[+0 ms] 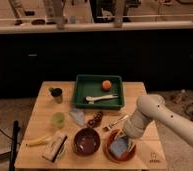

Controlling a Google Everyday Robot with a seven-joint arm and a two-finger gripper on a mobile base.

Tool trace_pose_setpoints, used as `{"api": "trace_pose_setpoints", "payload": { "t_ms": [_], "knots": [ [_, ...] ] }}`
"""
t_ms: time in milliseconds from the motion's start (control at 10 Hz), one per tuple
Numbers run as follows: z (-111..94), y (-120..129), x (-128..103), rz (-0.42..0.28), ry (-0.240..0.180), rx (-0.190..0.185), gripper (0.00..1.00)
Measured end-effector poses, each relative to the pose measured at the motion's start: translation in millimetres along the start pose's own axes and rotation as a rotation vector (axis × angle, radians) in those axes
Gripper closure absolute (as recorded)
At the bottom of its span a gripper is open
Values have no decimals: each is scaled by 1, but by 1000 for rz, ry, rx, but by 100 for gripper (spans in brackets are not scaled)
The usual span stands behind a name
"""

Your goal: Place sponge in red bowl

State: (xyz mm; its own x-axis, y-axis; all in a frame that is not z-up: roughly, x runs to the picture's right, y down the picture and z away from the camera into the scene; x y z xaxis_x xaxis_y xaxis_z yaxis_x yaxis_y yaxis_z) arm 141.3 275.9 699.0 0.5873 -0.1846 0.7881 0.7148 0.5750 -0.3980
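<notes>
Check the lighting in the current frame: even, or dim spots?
Camera view: warm, dim light; the wooden table is lit, the background behind it near black. Soft blur throughout. The pincer sits low over the red bowl at the sponge, shading it.

A single camera looked down at a slant from in front of the desk (45,120), high enough to take in its whole top and the dark counter wall behind. It faced the far wall squarely. The arm entered from the right edge, its gripper (124,142) low right, over the red bowl (110,152).
</notes>
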Motion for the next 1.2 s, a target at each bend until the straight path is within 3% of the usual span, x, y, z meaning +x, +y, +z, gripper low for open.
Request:
{"api": "trace_pose_setpoints", "payload": {
  "t_ms": [500,1200],
  "knots": [
    [-2,-8,2,-29,-33,-12,98],
    [-2,-15,7,-18,-71,-40,29]
  ]
}}
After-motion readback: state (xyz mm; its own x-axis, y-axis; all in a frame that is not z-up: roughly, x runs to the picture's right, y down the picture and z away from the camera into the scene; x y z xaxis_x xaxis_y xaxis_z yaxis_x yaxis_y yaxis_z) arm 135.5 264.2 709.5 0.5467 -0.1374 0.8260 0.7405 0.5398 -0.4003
